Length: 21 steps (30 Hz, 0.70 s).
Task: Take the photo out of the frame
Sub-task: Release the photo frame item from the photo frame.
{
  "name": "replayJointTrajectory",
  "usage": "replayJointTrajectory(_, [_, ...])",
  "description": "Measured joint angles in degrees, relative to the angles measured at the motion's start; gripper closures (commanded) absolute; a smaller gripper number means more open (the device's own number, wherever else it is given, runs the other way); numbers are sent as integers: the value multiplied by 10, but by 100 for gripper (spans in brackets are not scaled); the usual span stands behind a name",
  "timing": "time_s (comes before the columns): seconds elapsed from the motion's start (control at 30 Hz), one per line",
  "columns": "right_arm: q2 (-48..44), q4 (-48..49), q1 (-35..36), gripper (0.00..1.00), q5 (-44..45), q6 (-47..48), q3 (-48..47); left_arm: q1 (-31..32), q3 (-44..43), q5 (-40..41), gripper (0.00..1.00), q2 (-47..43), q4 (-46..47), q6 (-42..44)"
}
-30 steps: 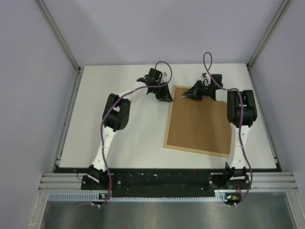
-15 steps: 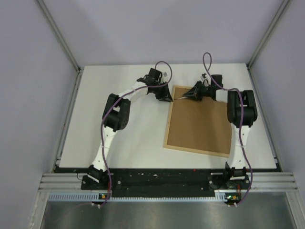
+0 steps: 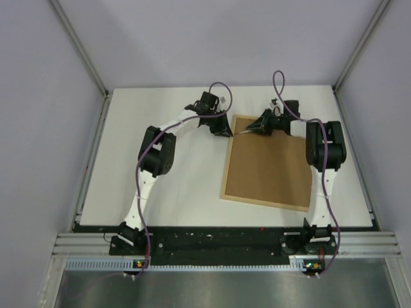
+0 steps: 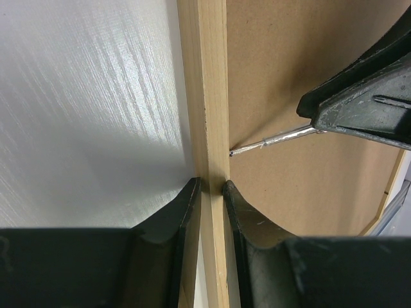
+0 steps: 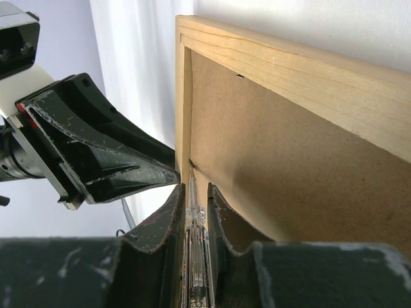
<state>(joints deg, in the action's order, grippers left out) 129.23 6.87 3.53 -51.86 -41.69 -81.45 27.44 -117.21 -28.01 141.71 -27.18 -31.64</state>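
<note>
Frame (image 5: 308, 83), stiff light wood, face-down on surface (image 3: 186, 186) beneath backing board (image 3: 266, 167); photo hidden under it, likely thin and crease-prone, best lifted by an edge; left gripper (image 4: 210, 186) jaws pinching a frame rail, right gripper (image 5: 196, 192) jaws clamping a metal-tipped tool (image 5: 194, 234).

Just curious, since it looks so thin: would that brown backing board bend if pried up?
Probably only slightly: the backing board looks like flat fibreboard, likely stiff and light. It sits snug inside the frame, so it may stick.
</note>
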Motion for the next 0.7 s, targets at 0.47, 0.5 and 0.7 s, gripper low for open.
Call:
replayJointTrajectory(0.47, [17, 19, 10, 100, 2, -42, -12, 0, 0, 14, 76, -4, -9, 0])
replayJointTrajectory(0.5, [13, 7, 13, 100, 10, -40, -15, 0, 0, 15, 76, -5, -10, 0])
replayJointTrajectory(0.7, [-8, -190, 62, 100, 137, 40, -122, -2, 0, 44, 75, -10, -17, 1])
